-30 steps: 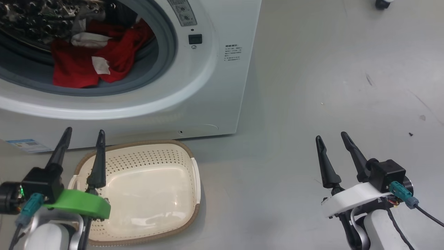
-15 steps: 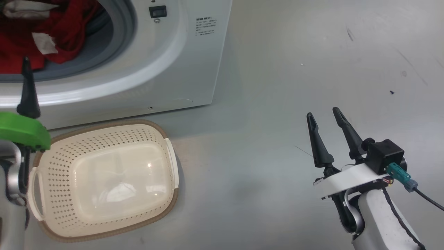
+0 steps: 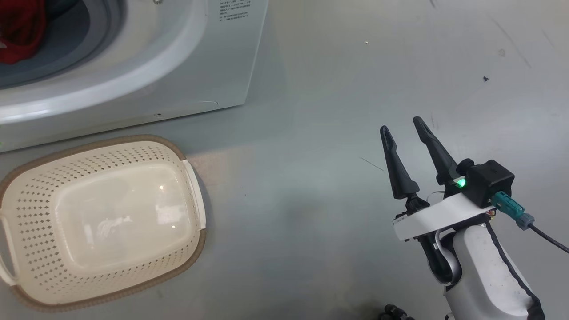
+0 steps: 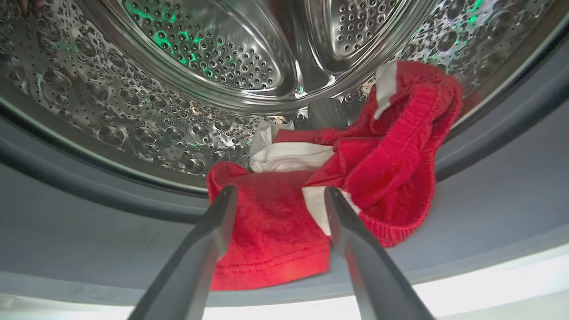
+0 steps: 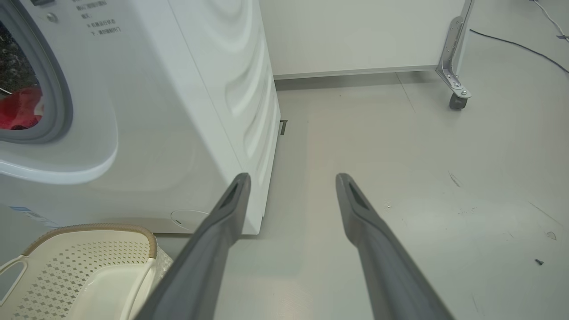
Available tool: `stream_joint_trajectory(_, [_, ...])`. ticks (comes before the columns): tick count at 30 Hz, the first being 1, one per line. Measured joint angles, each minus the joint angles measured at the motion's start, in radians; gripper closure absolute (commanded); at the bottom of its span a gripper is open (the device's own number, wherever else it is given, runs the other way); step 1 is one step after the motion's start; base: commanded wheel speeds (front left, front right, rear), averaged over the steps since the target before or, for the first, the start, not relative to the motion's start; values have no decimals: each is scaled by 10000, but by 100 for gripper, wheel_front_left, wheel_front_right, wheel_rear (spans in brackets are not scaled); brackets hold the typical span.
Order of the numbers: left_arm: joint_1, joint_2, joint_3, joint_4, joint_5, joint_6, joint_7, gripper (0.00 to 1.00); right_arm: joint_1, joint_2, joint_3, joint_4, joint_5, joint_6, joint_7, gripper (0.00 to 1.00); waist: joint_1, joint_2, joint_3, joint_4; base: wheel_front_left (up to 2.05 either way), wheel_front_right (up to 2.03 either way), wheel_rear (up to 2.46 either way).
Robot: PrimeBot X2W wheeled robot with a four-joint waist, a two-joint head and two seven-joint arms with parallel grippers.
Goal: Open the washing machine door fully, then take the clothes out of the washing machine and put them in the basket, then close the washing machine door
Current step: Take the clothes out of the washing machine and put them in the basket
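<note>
Now, head view. The whole picture has slid since a second ago, so we take it that the camera turned, not the things. The washing machine [image 3: 133, 58] and the basket [image 3: 35, 213] sit well left of our right jaws, whose fingers [image 3: 395, 169] stand apart and empty over the floor [image 3: 311, 111]. The clothes [image 3: 20, 31] show as a red scrap in the open mouth, far from these jaws. Our green-cuffed left arm, at the lower left corner a second ago, has gone forward.

Left wrist view. Our left jaws are apart with nothing held, at the mouth of the drum [image 4: 200, 58]. The red hem of the clothes lies on the grey gasket [image 4: 66, 213], between the two fingers [image 4: 209, 235] and just past their tips. Touching or not, we cannot tell.

Right wrist view. The right jaws are apart and idle, with the machine ahead-left of them and the basket low to their left, nothing in it.

Our reading: the mouth stands clear, so the door step seems done. The first pick looks to be under way, with nothing yet held, and every garment is yet to move.
</note>
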Motion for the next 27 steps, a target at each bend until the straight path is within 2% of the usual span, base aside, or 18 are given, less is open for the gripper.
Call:
stream_joint_trajectory(6, [-601, 178, 127, 453, 159, 77, 247, 0, -126, 12, -15, -6, 67, 0, 0, 0, 1, 0, 280, -126, 0, 0, 0])
stream_joint_trajectory(27, [-2057, 138, 63, 2359, 410, 207, 677, 0, -317, 27, -161, 27, 82, 2, 0, 0, 1, 0, 757, -152, 0, 0, 0])
